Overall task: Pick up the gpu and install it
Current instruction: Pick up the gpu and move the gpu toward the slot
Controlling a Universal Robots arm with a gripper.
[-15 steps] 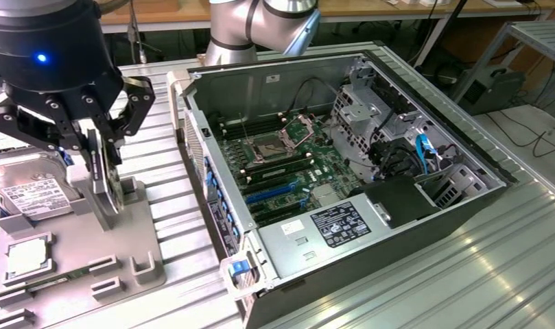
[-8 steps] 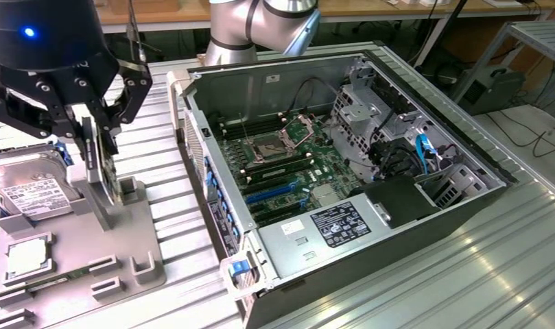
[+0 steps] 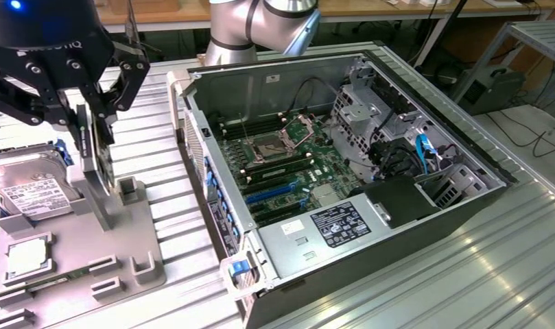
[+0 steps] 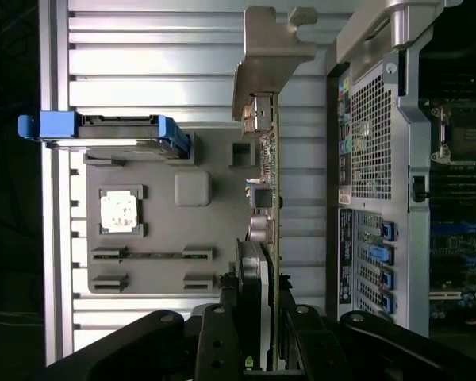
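One gpu [image 3: 99, 171], one hard drive [image 3: 25, 192], one chip [image 3: 25, 257], one grey tray [image 3: 121, 240], one open PC case [image 3: 396, 274] on the worktop [image 3: 497, 274]. Gripper [image 3: 92, 130] is clamped on the gpu's upper edge. The gpu stands on edge over the tray, long axis level, bracket [image 4: 270, 63] at one end.

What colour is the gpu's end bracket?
Silver-grey metal; the gpu bracket shows best in the wrist view.
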